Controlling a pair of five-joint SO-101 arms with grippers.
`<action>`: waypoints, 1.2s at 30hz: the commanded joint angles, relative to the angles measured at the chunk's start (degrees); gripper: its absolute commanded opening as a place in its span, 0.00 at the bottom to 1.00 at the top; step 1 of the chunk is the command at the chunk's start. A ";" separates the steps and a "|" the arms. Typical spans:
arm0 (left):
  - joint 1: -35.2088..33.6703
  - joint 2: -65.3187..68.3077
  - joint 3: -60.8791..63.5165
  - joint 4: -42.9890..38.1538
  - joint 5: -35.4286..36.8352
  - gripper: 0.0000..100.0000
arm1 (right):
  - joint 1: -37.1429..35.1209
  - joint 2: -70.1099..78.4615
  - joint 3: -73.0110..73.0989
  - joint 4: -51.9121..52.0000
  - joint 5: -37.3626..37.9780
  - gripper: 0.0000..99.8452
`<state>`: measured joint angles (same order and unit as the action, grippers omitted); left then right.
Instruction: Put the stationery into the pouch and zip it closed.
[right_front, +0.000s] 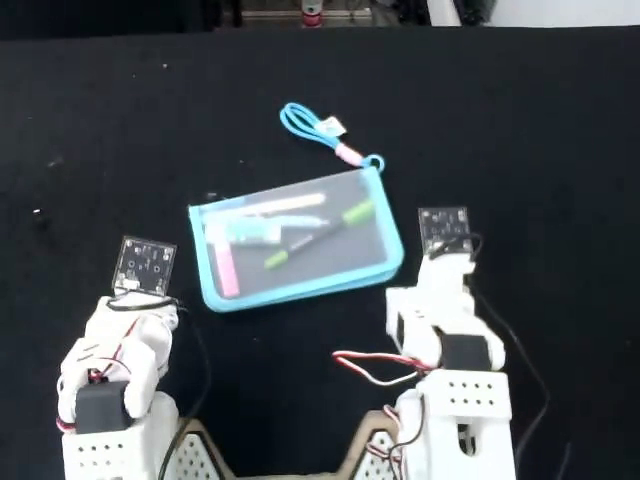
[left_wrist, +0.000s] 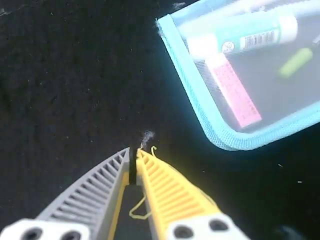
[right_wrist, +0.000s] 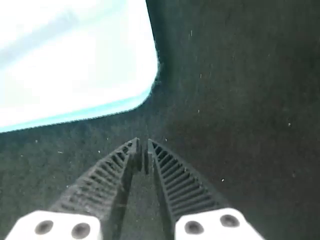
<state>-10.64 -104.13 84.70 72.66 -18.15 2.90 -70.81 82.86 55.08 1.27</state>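
A clear pouch (right_front: 296, 243) with a light blue border lies flat in the middle of the black table, its blue wrist strap (right_front: 305, 124) trailing off the far corner. Inside it I see a pink eraser (right_front: 226, 268), a teal glue stick (right_front: 252, 232), a pale pen (right_front: 285, 206) and a black marker with green ends (right_front: 318, 235). My left gripper (left_wrist: 136, 152) is shut and empty, just short of the pouch's near left corner (left_wrist: 225, 140). My right gripper (right_wrist: 143, 147) is shut and empty by the pouch's near right corner (right_wrist: 142, 95).
Both arm bases (right_front: 300, 440) stand at the table's near edge, with red and white wires (right_front: 375, 368) looped between them. Bare black cloth (right_front: 540, 140) lies around the pouch on all sides.
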 joint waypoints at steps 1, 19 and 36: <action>1.01 -0.44 1.10 -0.26 3.52 0.03 | 0.09 -0.57 -0.13 -1.05 -2.20 0.01; 1.10 -0.53 5.32 0.00 4.04 0.03 | -3.16 -30.46 6.55 8.70 -2.29 0.01; -7.87 -0.44 12.70 0.44 4.04 0.03 | -2.90 -36.70 13.67 19.16 -0.62 0.01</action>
<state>-14.24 -104.13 95.78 73.01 -14.37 -1.58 -103.08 96.57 73.36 0.13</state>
